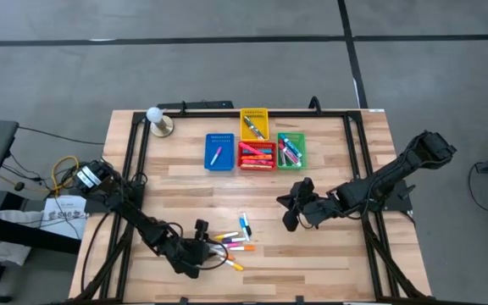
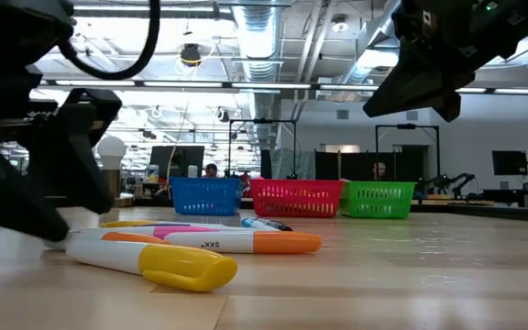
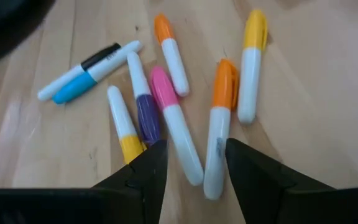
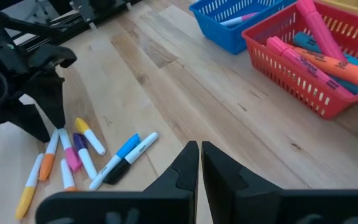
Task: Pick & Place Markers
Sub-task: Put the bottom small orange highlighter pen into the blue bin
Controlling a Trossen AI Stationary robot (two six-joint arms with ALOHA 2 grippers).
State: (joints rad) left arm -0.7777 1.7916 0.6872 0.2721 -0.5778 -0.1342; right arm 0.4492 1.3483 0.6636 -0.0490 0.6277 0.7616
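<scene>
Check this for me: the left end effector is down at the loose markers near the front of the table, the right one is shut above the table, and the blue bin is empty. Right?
Not quite. The blue bin is not empty: the high view shows one pink marker in it. The rest holds: the left end effector is open at the loose markers, and the right end effector is shut above the table.

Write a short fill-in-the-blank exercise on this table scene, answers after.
1. The left claw is open over a pink-capped white marker lying on the ____ table.
2. The right claw is ____ and holds nothing.
3. The blue plastic basket sits beside the ____ plastic basket.

Answers: wooden; shut; red
</scene>
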